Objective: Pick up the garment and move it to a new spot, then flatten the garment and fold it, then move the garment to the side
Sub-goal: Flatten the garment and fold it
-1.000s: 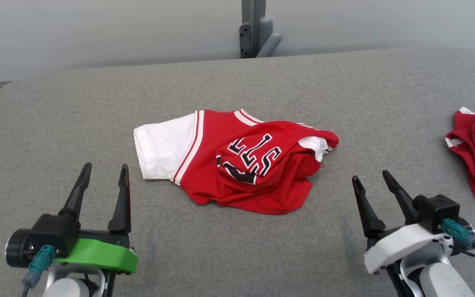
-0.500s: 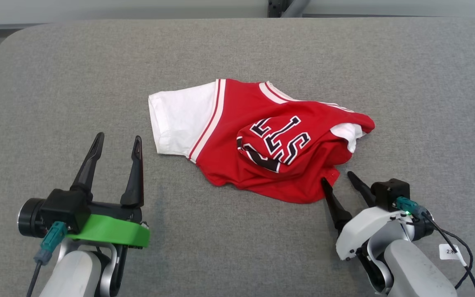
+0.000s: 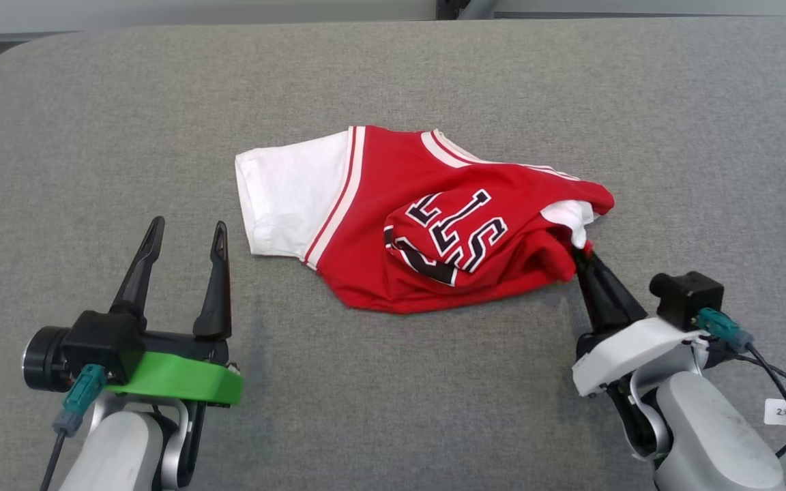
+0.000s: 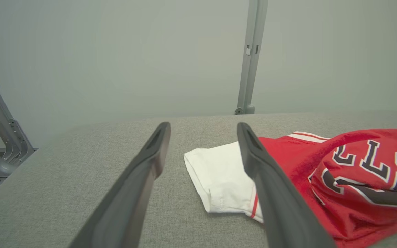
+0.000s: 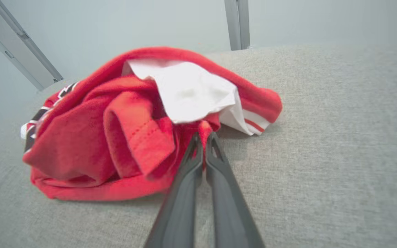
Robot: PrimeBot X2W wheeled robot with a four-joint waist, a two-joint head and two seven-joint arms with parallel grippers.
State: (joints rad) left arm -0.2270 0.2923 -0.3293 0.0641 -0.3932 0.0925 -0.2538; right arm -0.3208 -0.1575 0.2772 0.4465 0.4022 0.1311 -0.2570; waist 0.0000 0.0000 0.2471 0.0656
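Jersey [image 3: 400, 204] cloth, red and white, looks soft, light and limp, lying crumpled on the tabletop [image 3: 393, 75]. The right claw [image 3: 583, 258] is pinched together on a red fold at the jersey's right edge, a thin hold that could slip. The left claw [image 3: 187, 225] stands apart, empty, near the jersey's white sleeve [image 3: 284, 191].

The left claw [image 3: 188, 226] hovered low, fingers spread wide and pointing forward. The right claw [image 3: 582, 259] angled inward, fingers pinched together on the shirt [image 3: 393, 198].

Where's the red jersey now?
Head view: the red jersey lies crumpled at the centre of the grey table, right edge pinched in the right hand; the open left hand sits apart, lower left.
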